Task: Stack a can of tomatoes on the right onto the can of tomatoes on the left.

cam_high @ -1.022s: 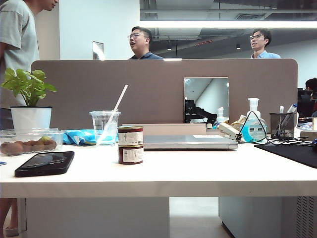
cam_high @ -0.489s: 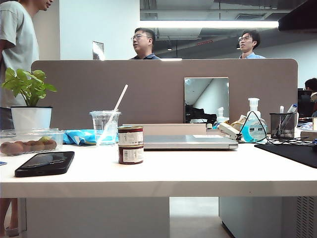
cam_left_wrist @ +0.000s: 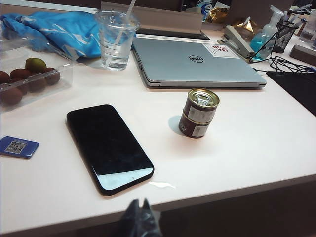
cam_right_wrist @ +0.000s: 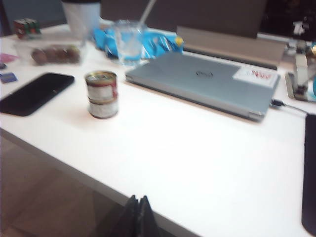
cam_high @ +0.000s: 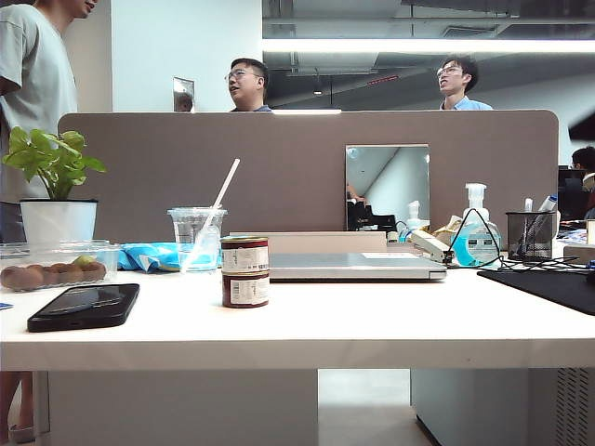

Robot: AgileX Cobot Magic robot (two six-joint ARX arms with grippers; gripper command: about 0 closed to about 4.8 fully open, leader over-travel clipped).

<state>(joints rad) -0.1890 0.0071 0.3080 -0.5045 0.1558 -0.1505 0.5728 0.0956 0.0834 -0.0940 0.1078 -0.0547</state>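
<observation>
A: Where do we stand with the tomatoes? We see the upper tomato can (cam_high: pixel 244 254) sitting squarely on the lower tomato can (cam_high: pixel 245 290), the pair upright on the white table (cam_high: pixel 372 325), between the black phone (cam_high: pixel 84 306) and the closed silver laptop (cam_high: pixel 357 267).

B: We read the same from the wrists. In the left wrist view the stack (cam_left_wrist: pixel 199 113) stands just in front of the laptop, the pull-tab lid facing up, and nothing touches it.

A: And our grippers?

B: Neither arm shows in the exterior view. The left gripper (cam_left_wrist: pixel 138 217) hangs off the near table edge, its fingertips pressed together with nothing between them. The right gripper (cam_right_wrist: pixel 138 213) is likewise back past the table's edge, well apart from the cans, fingers clenched on nothing.

A: So we judge the stacking step finished, with both arms pulled clear.

B: Agreed. What remains, as we see it, is only to park. The cans look squarely stacked, so we should keep clear of the plastic cup with a straw (cam_high: pixel 196 238) and the stack.
</observation>
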